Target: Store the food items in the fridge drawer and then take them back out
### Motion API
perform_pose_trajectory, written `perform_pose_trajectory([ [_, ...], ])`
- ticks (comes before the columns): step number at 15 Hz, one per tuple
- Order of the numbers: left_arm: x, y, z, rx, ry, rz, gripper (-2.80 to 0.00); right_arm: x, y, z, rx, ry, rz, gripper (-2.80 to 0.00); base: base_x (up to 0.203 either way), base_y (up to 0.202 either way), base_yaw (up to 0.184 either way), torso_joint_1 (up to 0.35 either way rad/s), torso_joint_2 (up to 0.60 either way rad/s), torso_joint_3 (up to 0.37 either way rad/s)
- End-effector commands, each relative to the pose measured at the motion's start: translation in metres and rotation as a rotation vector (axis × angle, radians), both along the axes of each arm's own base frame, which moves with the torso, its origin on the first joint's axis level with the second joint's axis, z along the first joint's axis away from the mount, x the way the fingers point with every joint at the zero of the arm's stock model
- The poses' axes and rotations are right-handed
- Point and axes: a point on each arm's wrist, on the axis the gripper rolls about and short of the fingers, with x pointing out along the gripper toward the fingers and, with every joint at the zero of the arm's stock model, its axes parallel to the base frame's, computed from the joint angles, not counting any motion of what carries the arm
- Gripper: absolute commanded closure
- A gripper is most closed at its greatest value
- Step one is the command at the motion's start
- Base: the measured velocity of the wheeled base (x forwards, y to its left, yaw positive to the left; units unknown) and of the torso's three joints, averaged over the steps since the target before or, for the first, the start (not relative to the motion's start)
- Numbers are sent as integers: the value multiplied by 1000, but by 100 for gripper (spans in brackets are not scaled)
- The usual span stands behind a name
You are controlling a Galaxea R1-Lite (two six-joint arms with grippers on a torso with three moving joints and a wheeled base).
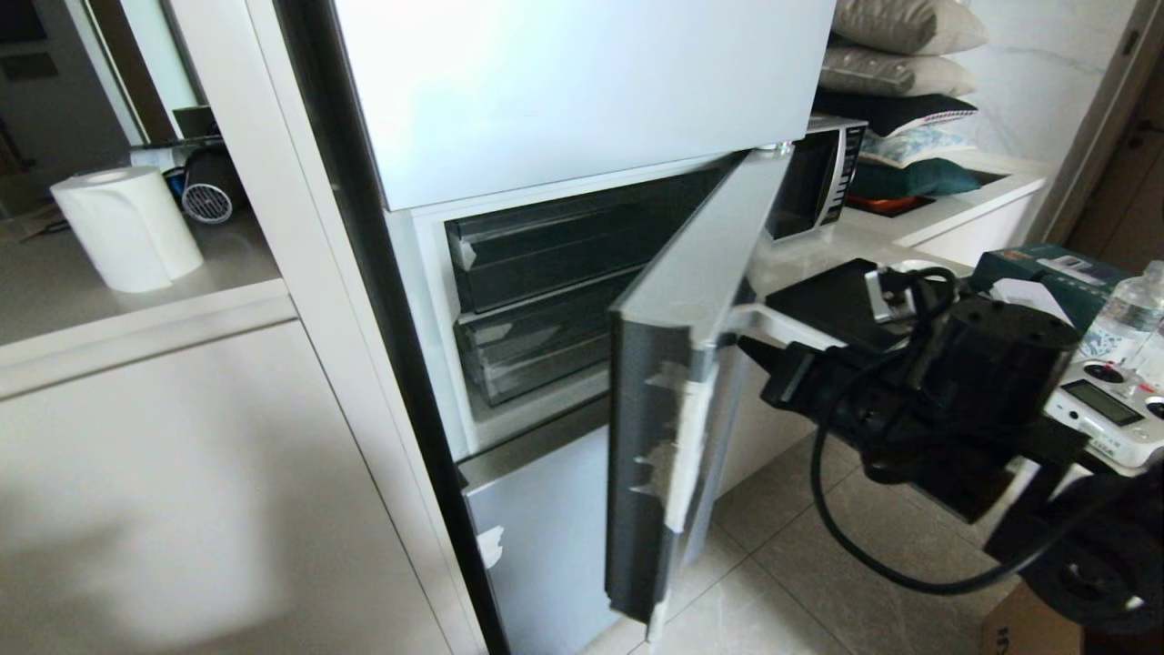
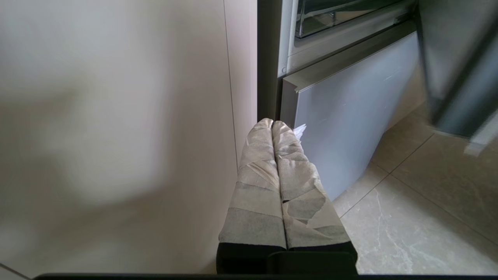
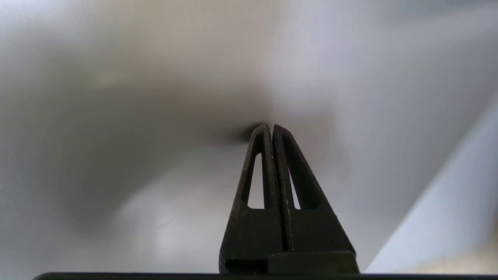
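The left gripper (image 2: 272,126) hangs parked low beside the fridge's bottom panel (image 2: 350,124), its taped fingers pressed together on nothing. In the open middle compartment the fridge drawer (image 1: 536,350) sits pushed in under a shallower tray (image 1: 564,246); no food items are visible, so I cannot tell where they are. The middle door (image 1: 677,364) stands ajar. The right gripper (image 1: 759,350), closed and empty, pushes against the door's outer face, swinging it shut. Pushing there, the tips could slide off the glossy surface, or the door could swing back open.
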Motion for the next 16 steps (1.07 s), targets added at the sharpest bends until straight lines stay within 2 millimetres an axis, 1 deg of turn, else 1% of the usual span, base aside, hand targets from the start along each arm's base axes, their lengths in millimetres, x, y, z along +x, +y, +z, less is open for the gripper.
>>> perform_pose_trajectory([
  [1, 0, 0, 0, 0, 1, 0, 0, 40, 52, -20, -33, 2, 32, 0, 0, 0, 0, 0, 0, 0],
  [2, 0, 0, 0, 0, 1, 0, 0, 55, 72, -28, -45, -7, 40, 0, 0, 0, 0, 0, 0, 0],
  [3, 0, 0, 0, 0, 1, 1, 0, 69, 87, -34, -51, -24, 34, 0, 0, 0, 0, 0, 0, 0],
  [4, 0, 0, 0, 0, 1, 1, 0, 78, 99, -39, -59, -36, 19, 0, 0, 0, 0, 0, 0, 0],
  [5, 0, 0, 0, 0, 1, 0, 0, 82, 104, -42, -66, -38, 8, 0, 0, 0, 0, 0, 0, 0],
  [6, 0, 0, 0, 0, 1, 1, 0, 79, 103, -41, -73, -35, 3, 0, 0, 0, 0, 0, 0, 0],
  [7, 0, 0, 0, 0, 1, 0, 0, 69, 97, -35, -81, -31, -1, 0, 0, 0, 0, 0, 0, 0],
  [8, 0, 0, 0, 0, 1, 1, 0, 55, 86, -19, -75, -43, -5, 0, 0, 0, 0, 0, 0, 0],
  [11, 0, 0, 0, -1, 1, 1, 0, -8, 42, 28, -53, -94, -11, 0, 0, 0, 0, 0, 0, 0],
  [12, 0, 0, 0, -1, 1, 0, 0, -28, 27, 35, -64, -109, -13, 0, 0, 0, 0, 0, 0, 0],
  [16, 0, 0, 0, 0, 1, 0, 0, -88, -18, 20, -154, -80, -51, 0, 0, 0, 0, 0, 0, 0],
])
